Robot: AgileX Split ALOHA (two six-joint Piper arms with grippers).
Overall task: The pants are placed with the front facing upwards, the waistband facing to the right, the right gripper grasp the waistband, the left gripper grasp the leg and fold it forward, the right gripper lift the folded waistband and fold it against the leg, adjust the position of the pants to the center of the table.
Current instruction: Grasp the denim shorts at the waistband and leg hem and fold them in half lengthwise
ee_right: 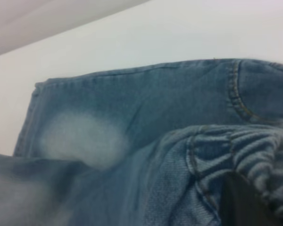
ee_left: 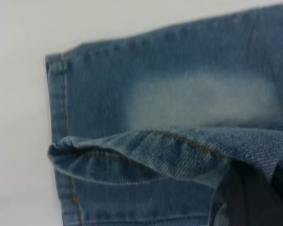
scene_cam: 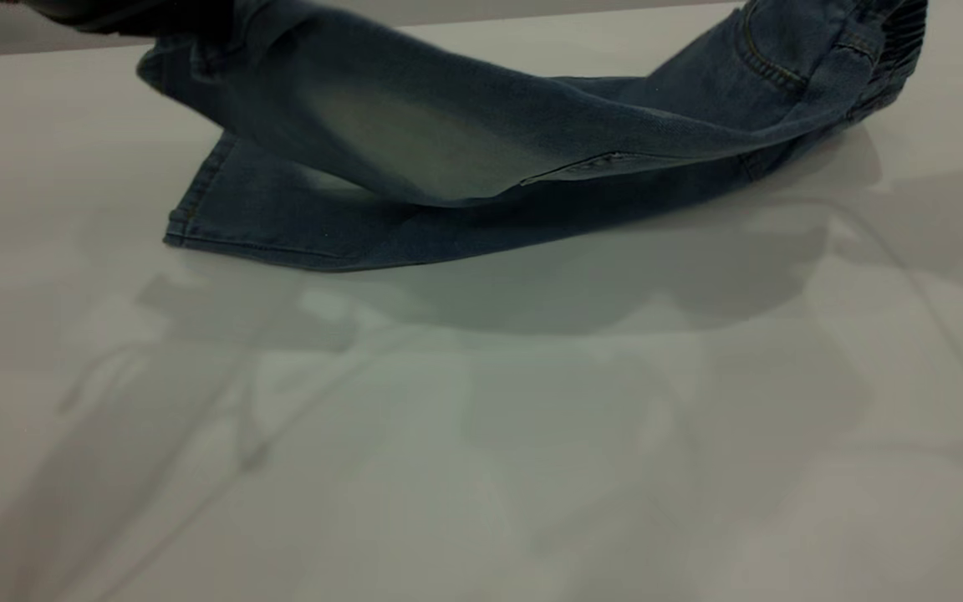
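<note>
2 ends of the pants [scene_cam: 481,159] hang lifted off the table [scene_cam: 481,435]: my left gripper [ee_left: 252,197] clamps the raised leg's hem, my right gripper [ee_right: 245,202] pinches the waistband [ee_right: 254,155]. 1 leg lies flat at the table's far side.

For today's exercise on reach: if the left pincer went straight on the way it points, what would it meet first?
Probably the lower trouser leg lying flat on the table, just beyond the lifted leg that it seems to hold; depth is unclear.
</note>
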